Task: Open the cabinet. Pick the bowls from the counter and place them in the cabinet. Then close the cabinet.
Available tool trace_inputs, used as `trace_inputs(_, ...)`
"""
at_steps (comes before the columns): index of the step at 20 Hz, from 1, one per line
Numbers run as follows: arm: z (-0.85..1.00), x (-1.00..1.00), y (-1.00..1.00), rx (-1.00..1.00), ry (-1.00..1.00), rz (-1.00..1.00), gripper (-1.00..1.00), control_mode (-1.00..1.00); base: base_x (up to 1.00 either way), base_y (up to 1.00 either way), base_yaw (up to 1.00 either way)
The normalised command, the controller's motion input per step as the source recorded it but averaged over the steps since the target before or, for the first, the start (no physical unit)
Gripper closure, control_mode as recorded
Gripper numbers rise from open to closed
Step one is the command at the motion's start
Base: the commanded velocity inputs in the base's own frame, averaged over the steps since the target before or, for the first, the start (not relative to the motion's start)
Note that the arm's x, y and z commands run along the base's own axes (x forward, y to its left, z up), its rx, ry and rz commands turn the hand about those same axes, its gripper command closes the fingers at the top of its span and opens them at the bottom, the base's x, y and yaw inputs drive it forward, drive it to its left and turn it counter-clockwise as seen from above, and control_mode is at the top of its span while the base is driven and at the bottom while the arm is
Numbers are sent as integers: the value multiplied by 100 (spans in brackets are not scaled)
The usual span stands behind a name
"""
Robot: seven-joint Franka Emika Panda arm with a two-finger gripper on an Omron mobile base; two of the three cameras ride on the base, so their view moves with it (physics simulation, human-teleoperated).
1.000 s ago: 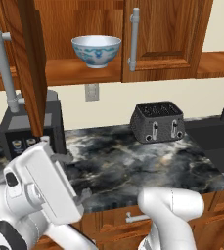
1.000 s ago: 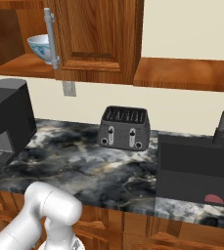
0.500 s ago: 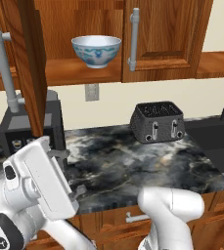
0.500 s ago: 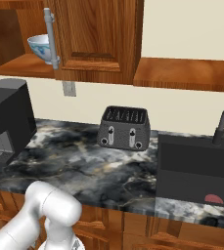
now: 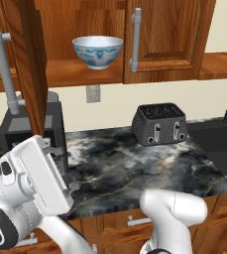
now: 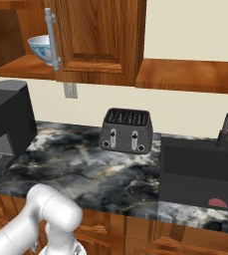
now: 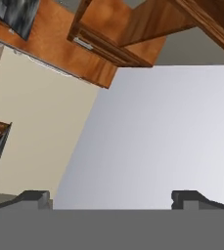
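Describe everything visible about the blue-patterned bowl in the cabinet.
The bowl is round and white with blue motifs on its outer wall, glossy like glazed ceramic. It stands upright and looks empty on the cabinet's wooden shelf, behind the opened left door. The right base view shows it partly hidden by the closed door's handle. Nothing else touches it.

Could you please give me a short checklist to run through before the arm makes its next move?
1. Cabinet open: ok, left door swung out, right door shut.
2. Patterned bowl stored: ok, upright on the cabinet shelf.
3. Second bowl located: cannot tell, none seen on the counter.
4. Gripper free: ok, fingertips wide apart, nothing between them.
5. Counter obstacles known: ok, toaster and coffee machine stand near the back wall.
6. Open door's handle reachable: cannot tell.
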Motion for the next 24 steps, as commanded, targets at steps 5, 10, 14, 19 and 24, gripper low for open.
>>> trace_inputs(5,-1,20,20,2,0,0,-100,-100,0,0,0)
trace_inputs(10,-7,19,19,3,0,0,-100,-100,0,0,0)
trace_inputs(14,-11,20,21,3,0,0,-100,-100,0,0,0)
trace_inputs(19,-5,22,19,3,0,0,-100,-100,0,0,0)
trace_inputs(24,0,23,18,3,0,0,-100,-100,0,0,0)
